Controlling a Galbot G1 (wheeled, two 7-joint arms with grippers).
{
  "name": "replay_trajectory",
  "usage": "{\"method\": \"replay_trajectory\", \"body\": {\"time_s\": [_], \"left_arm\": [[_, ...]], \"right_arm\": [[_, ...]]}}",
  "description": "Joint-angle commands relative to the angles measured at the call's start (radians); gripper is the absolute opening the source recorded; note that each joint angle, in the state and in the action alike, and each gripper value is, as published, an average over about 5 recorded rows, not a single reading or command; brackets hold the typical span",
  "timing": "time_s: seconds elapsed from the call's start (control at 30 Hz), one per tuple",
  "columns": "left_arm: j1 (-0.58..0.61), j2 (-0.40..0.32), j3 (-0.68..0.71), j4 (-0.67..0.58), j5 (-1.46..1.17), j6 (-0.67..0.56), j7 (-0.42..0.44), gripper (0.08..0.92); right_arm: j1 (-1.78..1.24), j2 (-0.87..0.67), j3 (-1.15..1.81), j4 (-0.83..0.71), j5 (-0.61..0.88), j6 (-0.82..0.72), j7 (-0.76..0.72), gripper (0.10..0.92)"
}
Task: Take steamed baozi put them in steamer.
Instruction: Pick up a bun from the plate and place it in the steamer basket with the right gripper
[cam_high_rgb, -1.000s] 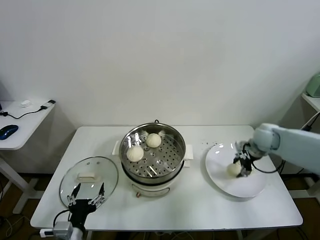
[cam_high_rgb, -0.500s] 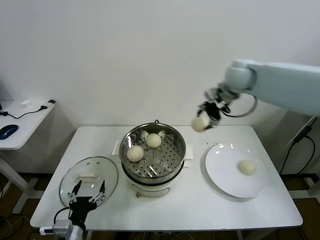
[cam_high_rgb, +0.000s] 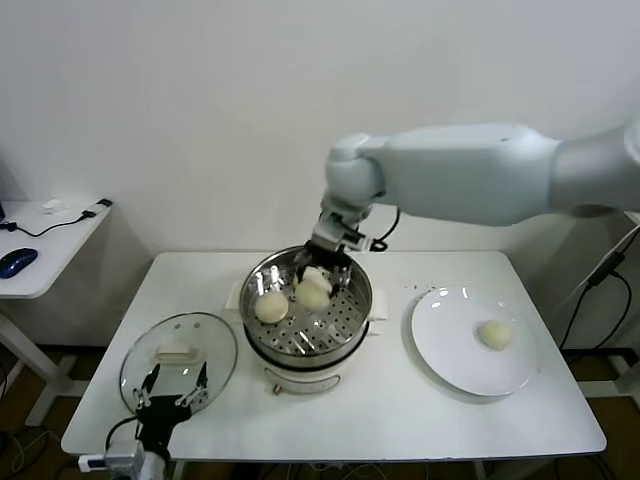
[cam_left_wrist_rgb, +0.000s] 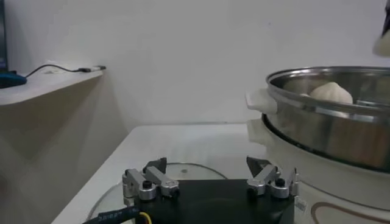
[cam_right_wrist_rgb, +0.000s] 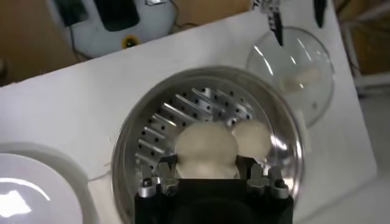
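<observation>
The steel steamer (cam_high_rgb: 262, 270) stands mid-table with a baozi (cam_high_rgb: 270, 307) on its perforated tray. My right gripper (cam_high_rgb: 322, 268) hangs over the steamer, shut on another baozi (cam_high_rgb: 313, 294) held above the rim. A third bun behind it is mostly hidden. In the right wrist view the held baozi (cam_right_wrist_rgb: 206, 148) sits between the jaws of my right gripper (cam_right_wrist_rgb: 206, 163), with a neighbouring bun (cam_right_wrist_rgb: 252, 136) beside it inside the steamer (cam_right_wrist_rgb: 128, 146). One baozi (cam_high_rgb: 493, 334) lies on the white plate (cam_high_rgb: 450, 355). My left gripper (cam_high_rgb: 172, 392) is open and parked at the table's front left.
The glass lid (cam_high_rgb: 178, 350) lies flat left of the steamer, just beyond my left gripper (cam_left_wrist_rgb: 207, 164). The steamer wall (cam_left_wrist_rgb: 329, 131) rises close to it. A side table with a mouse (cam_high_rgb: 17, 263) stands at the far left. The plate (cam_right_wrist_rgb: 24, 189) is right of the steamer.
My right gripper lifted a baozi off the plate, carried it up and left, and now holds it above the steamer. The left arm has not moved.
</observation>
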Motion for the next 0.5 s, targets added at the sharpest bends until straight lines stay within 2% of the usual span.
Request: {"method": "replay_trajectory", "body": {"time_s": [0.03,0.5], "left_arm": [[0.000,-0.002,0.000,0.002,0.000,0.001,0.000,0.823],[-0.001,-0.004,0.001,0.005,0.000,-0.001,-0.001,0.823]], "right_arm": [[-0.157,0.089,0.008,-0.042,-0.139,0.114,0.015,0.657],[-0.228,0.084,0.025,-0.095,-0.183,0.096,0.092,0.672]]}}
